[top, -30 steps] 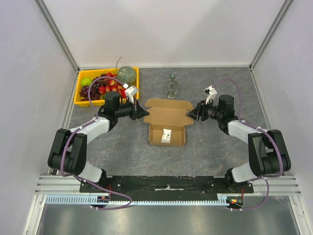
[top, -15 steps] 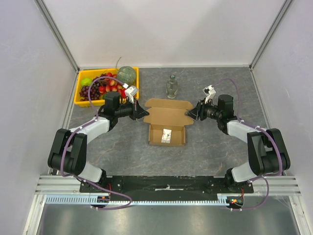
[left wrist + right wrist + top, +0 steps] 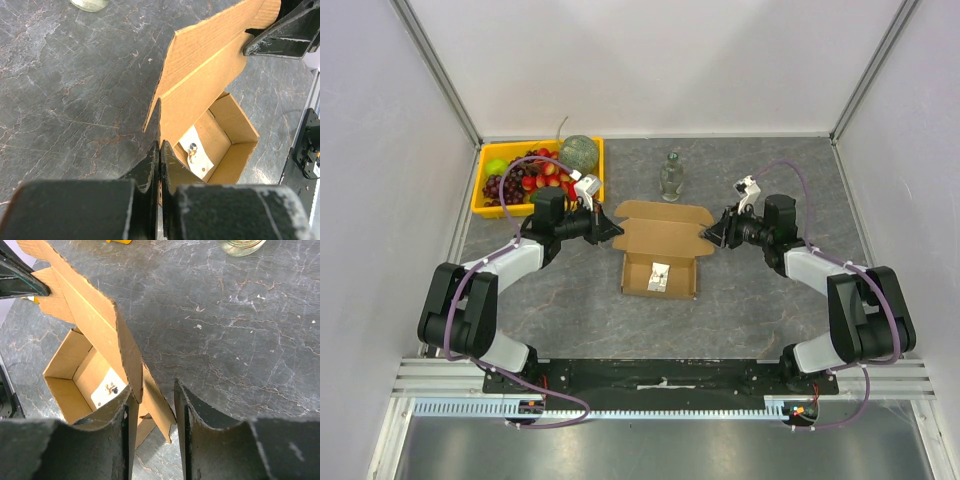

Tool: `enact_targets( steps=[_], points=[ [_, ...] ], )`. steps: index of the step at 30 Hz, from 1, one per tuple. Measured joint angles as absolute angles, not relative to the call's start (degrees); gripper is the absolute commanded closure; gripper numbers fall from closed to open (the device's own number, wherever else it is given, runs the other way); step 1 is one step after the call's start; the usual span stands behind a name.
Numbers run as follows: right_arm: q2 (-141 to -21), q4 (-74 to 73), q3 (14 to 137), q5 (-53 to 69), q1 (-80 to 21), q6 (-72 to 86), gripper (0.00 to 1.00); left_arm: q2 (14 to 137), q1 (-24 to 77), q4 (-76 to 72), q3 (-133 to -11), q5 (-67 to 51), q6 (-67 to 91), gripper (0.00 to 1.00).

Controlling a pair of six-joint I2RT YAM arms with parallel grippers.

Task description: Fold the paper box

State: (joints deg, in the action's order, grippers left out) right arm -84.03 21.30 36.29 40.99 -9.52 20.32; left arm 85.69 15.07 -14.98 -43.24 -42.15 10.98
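The paper box (image 3: 660, 262) is brown cardboard and lies mid-table. Its tray is open toward me, a white card (image 3: 661, 277) lies inside, and its lid (image 3: 665, 228) is raised behind. My left gripper (image 3: 613, 232) is shut on the lid's left side flap. In the left wrist view that flap (image 3: 161, 120) runs edge-on into the closed left gripper (image 3: 160, 150). My right gripper (image 3: 708, 236) is at the lid's right end. In the right wrist view the right gripper (image 3: 152, 395) is open, with the right flap (image 3: 127, 357) between its fingers and a gap on the right side.
A yellow tray (image 3: 480, 207) of fruit stands at the back left, close behind my left arm. A small glass bottle (image 3: 671, 177) stands just behind the box lid. White walls enclose the table on the left, right and back.
The right gripper's jaws have narrowed around the lid's right flap. The box has shifted very slightly to the left. The left gripper keeps its grip.
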Motion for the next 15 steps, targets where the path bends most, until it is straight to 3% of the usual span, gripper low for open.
enact_targets(
  steps=[9,15],
  points=[
    [-83.40,21.15,36.16,40.62,-9.54,20.49,0.79,85.69,14.81,-14.83,-43.24,-42.06,10.98,0.98],
    [-83.35,21.43,36.10,41.74,-9.65,21.32,0.84,85.69,14.81,-14.76,-43.24,-41.87,11.00,0.98]
  ],
)
